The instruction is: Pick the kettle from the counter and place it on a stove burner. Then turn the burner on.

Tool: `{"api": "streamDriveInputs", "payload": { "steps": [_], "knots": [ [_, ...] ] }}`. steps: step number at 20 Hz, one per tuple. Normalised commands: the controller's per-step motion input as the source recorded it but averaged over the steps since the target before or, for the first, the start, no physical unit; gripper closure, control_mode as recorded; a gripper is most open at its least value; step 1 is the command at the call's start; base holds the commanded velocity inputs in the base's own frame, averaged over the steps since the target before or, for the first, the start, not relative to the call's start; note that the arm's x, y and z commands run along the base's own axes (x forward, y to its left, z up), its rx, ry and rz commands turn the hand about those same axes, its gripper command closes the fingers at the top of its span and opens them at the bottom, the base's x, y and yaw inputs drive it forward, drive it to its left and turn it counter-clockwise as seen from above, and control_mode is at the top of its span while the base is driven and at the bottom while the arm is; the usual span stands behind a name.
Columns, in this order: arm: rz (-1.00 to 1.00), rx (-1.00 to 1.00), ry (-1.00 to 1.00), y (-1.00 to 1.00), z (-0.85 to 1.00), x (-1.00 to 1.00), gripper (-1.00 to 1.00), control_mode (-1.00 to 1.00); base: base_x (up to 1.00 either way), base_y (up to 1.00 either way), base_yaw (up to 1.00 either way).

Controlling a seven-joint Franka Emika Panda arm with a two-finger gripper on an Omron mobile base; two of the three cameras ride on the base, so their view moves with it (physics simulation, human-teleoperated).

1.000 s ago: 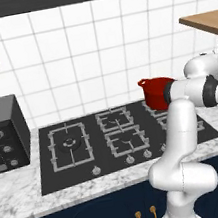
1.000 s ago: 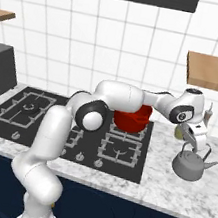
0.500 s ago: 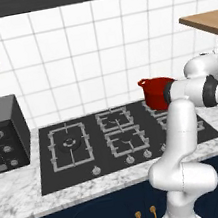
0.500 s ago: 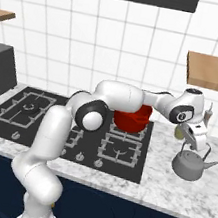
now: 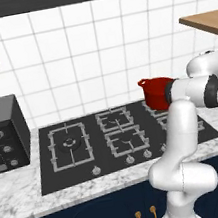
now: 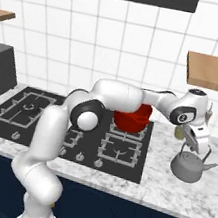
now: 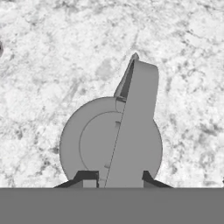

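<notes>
Nothing is placed yet: the claw [image 6: 199, 147] is grasping the kettle [image 6: 189, 167] handle, kettle sitting on the counter [image 6: 168, 187].

The white arm rises from the lower left of the right base view, bends at a dark elbow joint left of centre, and stretches across to the right, where the wrist turns down. The gripper [image 6: 195, 152] points downward at centre right, its fingers closed in on the kettle [image 6: 190, 167] handle. In the hand view the two dark fingertips [image 7: 87, 176] sit low at centre, one on each side of the handle's band. In the left base view the arm climbs from the lower right, with forearm and wrist reaching to the right edge.
</notes>
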Motion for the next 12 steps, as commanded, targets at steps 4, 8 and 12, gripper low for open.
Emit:
{"api": "streamDriveInputs", "payload": {
  "steps": [4,8,12],
  "knots": [
    [0.08,0.00,0.00,0.26,0.23,-1.00,1.00,-1.00,0.00,0.00,0.00],
    [0.12,-0.06,-0.02,0.56,0.29,-0.80,1.00,-1.00,0.00,0.00,0.00],
    [0.24,-0.09,0.00,0.74,0.25,-0.71,1.00,-1.00,0.00,0.00,0.00]
  ]
}}
